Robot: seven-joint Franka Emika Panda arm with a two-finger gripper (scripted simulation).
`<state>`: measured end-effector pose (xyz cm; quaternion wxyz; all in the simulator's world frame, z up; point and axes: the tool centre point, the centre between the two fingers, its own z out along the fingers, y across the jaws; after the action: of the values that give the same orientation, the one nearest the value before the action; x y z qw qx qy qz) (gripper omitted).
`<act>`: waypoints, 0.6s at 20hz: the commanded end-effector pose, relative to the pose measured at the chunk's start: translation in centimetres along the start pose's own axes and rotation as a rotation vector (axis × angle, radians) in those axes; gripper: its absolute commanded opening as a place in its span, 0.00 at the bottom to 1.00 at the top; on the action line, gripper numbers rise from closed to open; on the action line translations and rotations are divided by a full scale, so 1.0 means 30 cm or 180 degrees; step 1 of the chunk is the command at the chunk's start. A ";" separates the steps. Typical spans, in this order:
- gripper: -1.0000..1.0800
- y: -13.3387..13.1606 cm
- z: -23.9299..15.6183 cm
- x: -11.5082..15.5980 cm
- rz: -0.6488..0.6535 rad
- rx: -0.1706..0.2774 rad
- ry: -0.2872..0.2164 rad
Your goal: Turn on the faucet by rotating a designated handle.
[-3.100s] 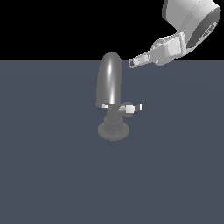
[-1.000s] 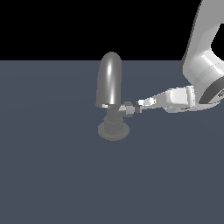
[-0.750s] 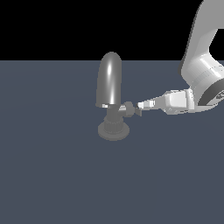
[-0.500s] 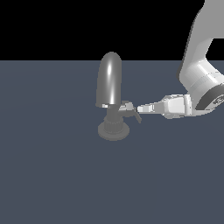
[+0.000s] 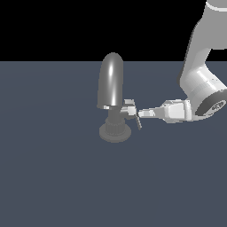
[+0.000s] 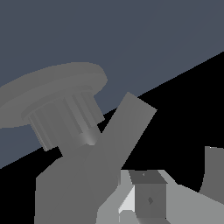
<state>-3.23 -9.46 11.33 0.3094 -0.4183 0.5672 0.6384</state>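
Touching pincer (image 5: 141, 113), handle (image 5: 138, 121), beside faucet (image 5: 111, 88)

You see an arm (image 5: 201, 66) built of smooth, rounded links in pale grey-white with a soft sheen. At its wrist a dark ring (image 5: 216, 107) edges the round joint, with a small lighter mark on it too small to read. The hand section (image 5: 176, 111) is blockier and faceted, light grey, narrowing to slim white fingers (image 5: 145, 113). In your wrist view a squared grey finger pad (image 6: 148, 197) shows a small diamond-shaped mark. No cables or lettering can be made out.
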 end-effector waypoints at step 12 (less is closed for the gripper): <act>0.00 -0.139 -0.001 0.168 0.0170 0.0075 -0.0014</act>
<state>-2.05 -9.97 9.43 0.3055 -0.4151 0.5638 0.6453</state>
